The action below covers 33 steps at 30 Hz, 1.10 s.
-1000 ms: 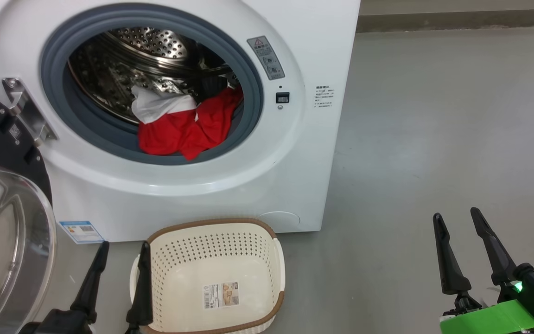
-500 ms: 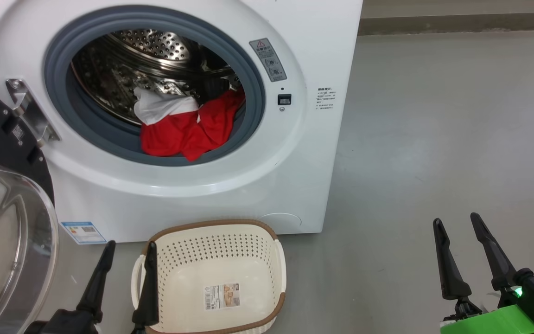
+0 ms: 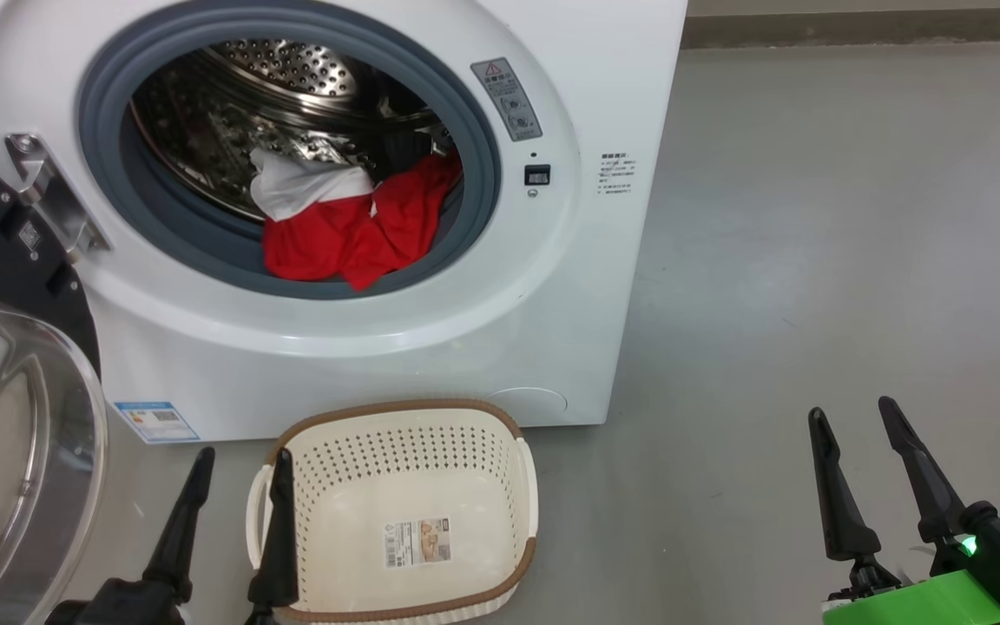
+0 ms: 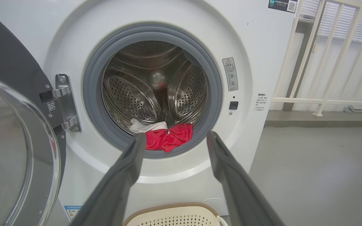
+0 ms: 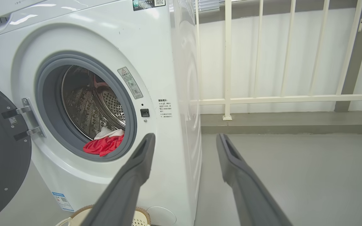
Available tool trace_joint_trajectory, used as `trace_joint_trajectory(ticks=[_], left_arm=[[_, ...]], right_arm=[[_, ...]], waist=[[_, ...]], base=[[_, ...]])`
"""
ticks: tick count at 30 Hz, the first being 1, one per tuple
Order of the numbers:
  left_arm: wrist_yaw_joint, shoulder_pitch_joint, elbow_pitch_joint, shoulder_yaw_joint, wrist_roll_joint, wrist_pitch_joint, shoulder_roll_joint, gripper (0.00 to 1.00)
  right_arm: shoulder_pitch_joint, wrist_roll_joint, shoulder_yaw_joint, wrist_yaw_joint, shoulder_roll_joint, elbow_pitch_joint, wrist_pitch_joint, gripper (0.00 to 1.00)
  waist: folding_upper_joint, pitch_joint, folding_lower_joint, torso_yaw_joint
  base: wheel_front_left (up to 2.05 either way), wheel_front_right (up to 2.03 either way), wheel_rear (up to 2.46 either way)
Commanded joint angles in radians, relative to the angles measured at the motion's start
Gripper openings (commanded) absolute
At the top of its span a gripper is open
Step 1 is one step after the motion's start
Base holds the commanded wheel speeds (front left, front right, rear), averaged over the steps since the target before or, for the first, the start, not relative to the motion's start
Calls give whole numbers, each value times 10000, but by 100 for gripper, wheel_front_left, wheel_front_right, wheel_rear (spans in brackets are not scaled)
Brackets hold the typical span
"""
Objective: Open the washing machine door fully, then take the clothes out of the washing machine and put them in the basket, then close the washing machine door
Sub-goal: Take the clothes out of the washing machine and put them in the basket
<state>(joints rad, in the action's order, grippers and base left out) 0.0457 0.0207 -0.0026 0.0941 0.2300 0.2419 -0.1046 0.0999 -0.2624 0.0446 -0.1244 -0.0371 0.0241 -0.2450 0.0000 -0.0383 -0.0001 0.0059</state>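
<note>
okay, both pairs of my fingers are spread wide and holding nothing. my left gripper (image 3: 244,456) sits low, one finger crossing the left edge of the basket (image 3: 396,406). my right gripper (image 3: 851,408) is well off to the right over bare floor (image 3: 812,217). over the last second barely anything moved: the left crept a touch toward the basket, the rest is just my view shifting. the washing machine door (image 3: 5,451) hangs swung out on my left, so that step looks done. the clothes (image 3: 344,239) lie red and white at the front lip of the drum (image 3: 292,78) in the washing machine (image 3: 587,286), untouched. reaching in comes next, i reckon.
</note>
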Motion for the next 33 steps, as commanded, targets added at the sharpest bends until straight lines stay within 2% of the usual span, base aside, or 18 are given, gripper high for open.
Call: trace_joint_trajectory(ticks=[1,19,33], left_arm=[[127,-232,-302,-303,39,17,-51,100],[239,-958,-54,-151,222,-17,23,100],[2,-2861,848,-257,756,-186,-32,100]], right_arm=[[-214,-12,-309,-63,-131,295,17,100],[-751,29,-491,-63,-131,359,-55,100],[-1433,80,-648,-63,-131,327,-118,100]], waist=[[0,-42,1,8],[0,-1154,1,122],[0,-2312,1,-109]], base=[[0,0,0],[0,0,0],[0,0,0]])
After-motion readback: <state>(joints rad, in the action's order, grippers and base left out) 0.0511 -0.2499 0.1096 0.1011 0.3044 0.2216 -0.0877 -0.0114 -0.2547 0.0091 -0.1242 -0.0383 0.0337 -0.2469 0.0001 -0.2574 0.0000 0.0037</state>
